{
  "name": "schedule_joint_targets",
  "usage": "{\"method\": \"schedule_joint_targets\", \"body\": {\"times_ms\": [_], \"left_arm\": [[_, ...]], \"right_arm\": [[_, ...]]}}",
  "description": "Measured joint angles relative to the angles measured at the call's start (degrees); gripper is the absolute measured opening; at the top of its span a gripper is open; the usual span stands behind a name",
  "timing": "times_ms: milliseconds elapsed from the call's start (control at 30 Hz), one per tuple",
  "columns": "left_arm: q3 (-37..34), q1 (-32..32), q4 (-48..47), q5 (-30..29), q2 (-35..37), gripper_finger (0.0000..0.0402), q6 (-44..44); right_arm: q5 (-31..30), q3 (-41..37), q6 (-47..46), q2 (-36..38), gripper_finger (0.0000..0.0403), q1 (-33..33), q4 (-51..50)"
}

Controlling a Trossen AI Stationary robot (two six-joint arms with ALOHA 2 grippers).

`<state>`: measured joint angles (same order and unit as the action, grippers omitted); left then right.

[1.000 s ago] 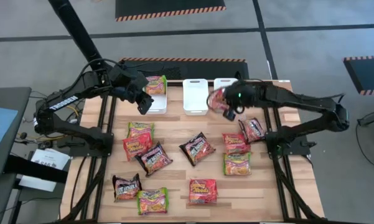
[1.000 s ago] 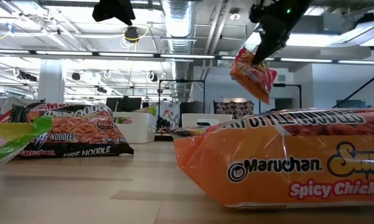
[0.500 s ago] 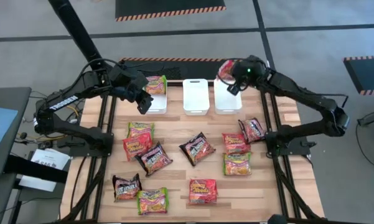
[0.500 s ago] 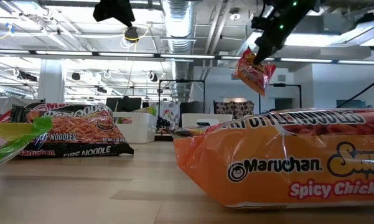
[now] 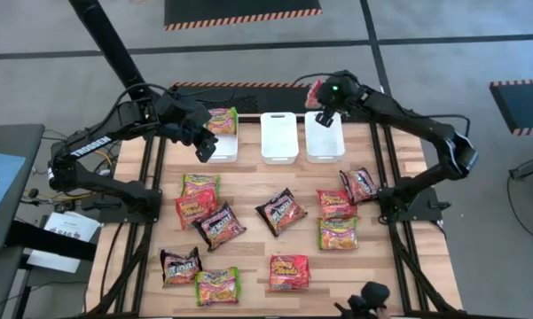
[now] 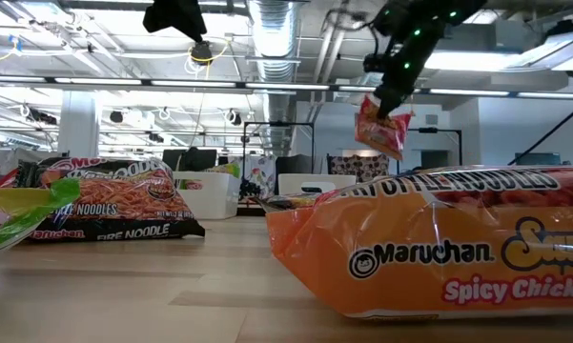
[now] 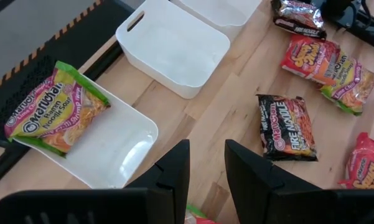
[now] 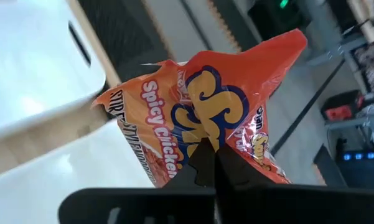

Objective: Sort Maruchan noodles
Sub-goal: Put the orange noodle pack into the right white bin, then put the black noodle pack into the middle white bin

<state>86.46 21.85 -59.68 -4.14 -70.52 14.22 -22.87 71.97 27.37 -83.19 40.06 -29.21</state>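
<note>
My right gripper (image 5: 326, 96) is shut on a red-orange Spicy Chicken noodle packet (image 5: 316, 92), carried high over the far end of the right white tub (image 5: 324, 142). In the low view the packet (image 6: 381, 130) hangs in the air. My left gripper (image 5: 204, 147) hovers open and empty above the left tub (image 5: 223, 149), its fingers (image 7: 174, 168) slightly apart. A green-edged packet (image 7: 55, 109) lies in that tub, leaning on its far wall. The middle tub (image 5: 278, 138) holds nothing. Several more packets lie flat on the table, such as a black one (image 5: 280, 211). My right gripper pinches the red-orange packet between its two fingers (image 8: 206, 163) at one edge (image 8: 202, 135), near that edge's middle. The fingers come from above, pointing down. The packet is lifted clear and hangs tilted below them by its upper edge (image 6: 379, 105).
Three white tubs stand in a row along the table's far edge. Packets are scattered over the middle and near parts: red-orange (image 5: 289, 272), green-edged (image 5: 338, 233), black (image 5: 181, 266). In the low view a big orange packet (image 6: 429, 252) fills the foreground.
My right gripper has carried the hanging red-orange packet toward the table's far edge, from over the middle of the right tub to its far end. It has stayed shut on the packet.
</note>
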Motion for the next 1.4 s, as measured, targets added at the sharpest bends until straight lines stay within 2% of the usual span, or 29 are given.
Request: {"method": "schedule_joint_targets", "body": {"times_ms": [200, 467, 633, 900, 1400], "left_arm": [[0.0, 0.0, 0.0, 0.02, 0.0, 0.0086, 0.02], [0.0, 0.0, 0.0, 0.02, 0.0, 0.0086, -0.01], [0.0, 0.0, -0.01, 0.04, 0.0, 0.0086, -0.32], [0.0, 0.0, -0.02, 0.1, 0.0, 0.0086, -0.46], [0.0, 0.0, -2.36, 0.13, 0.0, 0.0086, -0.48]], "right_arm": [[-1.49, 3.71, -2.86, -5.74, 0.0005, -1.08, -5.95], [-2.94, 3.95, -5.5, -11.84, 0.0004, -2.51, -12.19], [-7.0, 3.93, -5.02, -14.15, 0.0004, -3.88, -11.92], [-8.78, 3.93, -4.58, -17.6, 0.0007, -4.46, -12.2], [-9.73, 3.94, -2.91, -18.41, 0.0095, -5.18, -11.83]]}}
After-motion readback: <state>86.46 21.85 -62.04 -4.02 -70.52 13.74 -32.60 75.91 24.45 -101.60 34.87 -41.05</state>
